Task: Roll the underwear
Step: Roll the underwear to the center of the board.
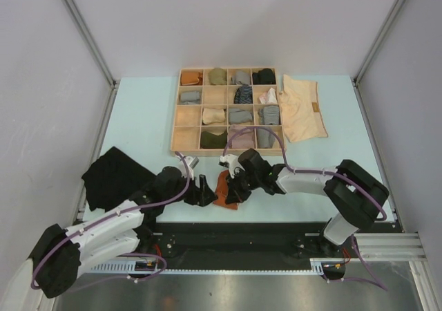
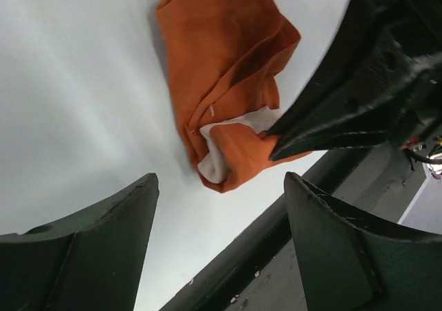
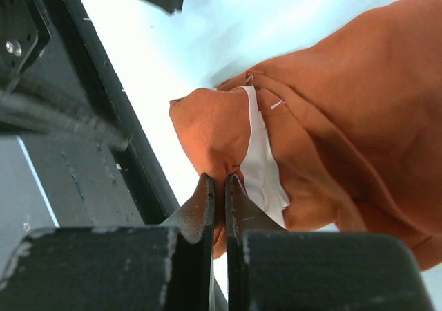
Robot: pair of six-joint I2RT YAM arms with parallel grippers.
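Currently the rolling of the crumpled rust-orange cloth underwear (image 1: 223, 188) looks to be midway. It lies bunched at six o'clock on the pale blue table (image 1: 138, 117), right by the near edge, with a white inner strip showing at one fold. The right gripper (image 3: 219, 181) is clenched on a fold of that orange cloth. The left gripper (image 2: 219, 186) stands released with nothing between its fingers, just beside the garment at its nine o'clock.

The next move, I judge, calls for the left jaws to take the loose end, so the roll can be tightened without the pinched fold slipping. The black metal rail (image 1: 276, 231) runs along the garment's six o'clock side, so little room lies that way. Bare table opens toward twelve o'clock, up to the wooden compartment tray (image 1: 185, 139).

The flat black cloth underwear (image 1: 110, 176) lies at eight o'clock. The pale cream cloth underwear (image 1: 304, 110) lies at two o'clock, just beside the tray. Both are unrolled.
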